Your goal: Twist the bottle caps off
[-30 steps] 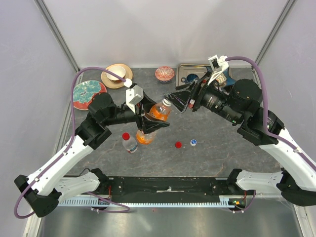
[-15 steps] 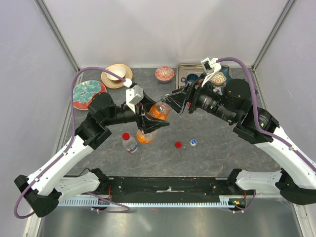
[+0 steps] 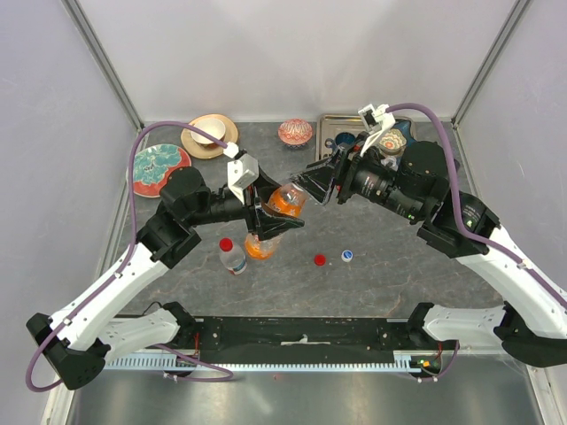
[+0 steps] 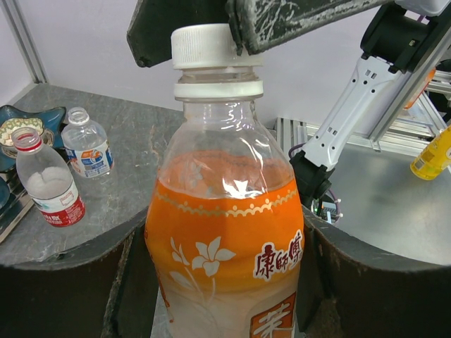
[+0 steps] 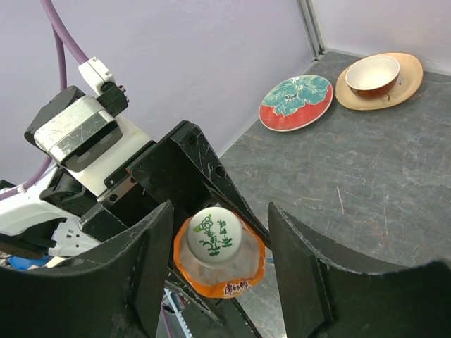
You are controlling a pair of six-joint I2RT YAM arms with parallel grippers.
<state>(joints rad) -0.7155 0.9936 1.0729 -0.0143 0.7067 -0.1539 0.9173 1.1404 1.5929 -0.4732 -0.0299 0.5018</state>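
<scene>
Orange bottle clamped in left jaws; right jaws part-open astride its white cap

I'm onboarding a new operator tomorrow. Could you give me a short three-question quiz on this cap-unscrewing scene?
1. True or false: the left gripper clamps the body of the plastic bottle of orange drink.
2. The right gripper's two fingers stand: A) either side of that bottle's white screw cap; B) both on one side of it; C) shut together above it.
3. How many loose caps lie on the grey stone-look table in the top view?
Key: 1 true. 2 A. 3 two: the red cap and the blue-and-white cap.
</scene>
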